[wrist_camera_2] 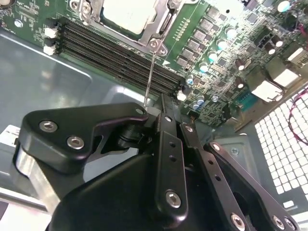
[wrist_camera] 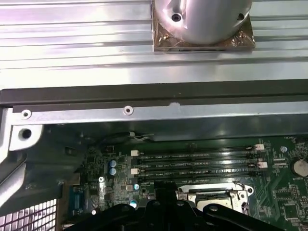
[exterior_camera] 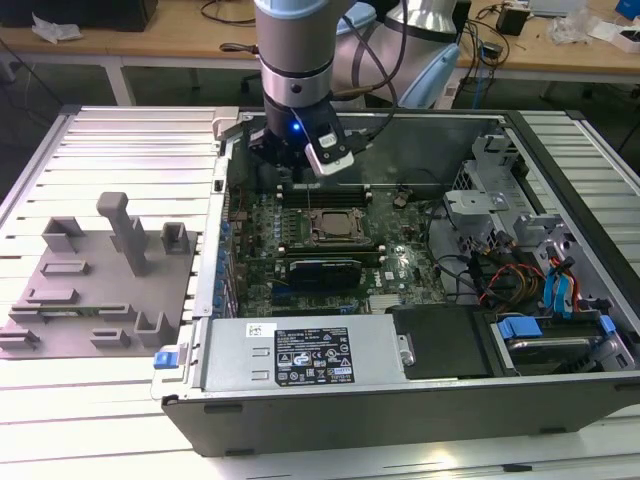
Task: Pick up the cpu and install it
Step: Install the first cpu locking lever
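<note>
exterior view: gripper over the board, cpu in the socket

the gripper [exterior_camera: 283, 165] hangs inside the open computer case [exterior_camera: 400, 370], above the memory slots [exterior_camera: 330, 197] just beside the socket [exterior_camera: 311, 228]. in the second wrist view the cpu [wrist_camera_2: 127, 14] lies flat within the socket frame, apart from the gripper. the gripper is clenched. i judge seating is the concern: i'd keep my motion vertical, clear of the thin lever [wrist_camera_2: 149, 72].

A lab: cluttered workbenches [exterior_camera: 130, 45] behind an opened computer [exterior_camera: 400, 415]
</note>
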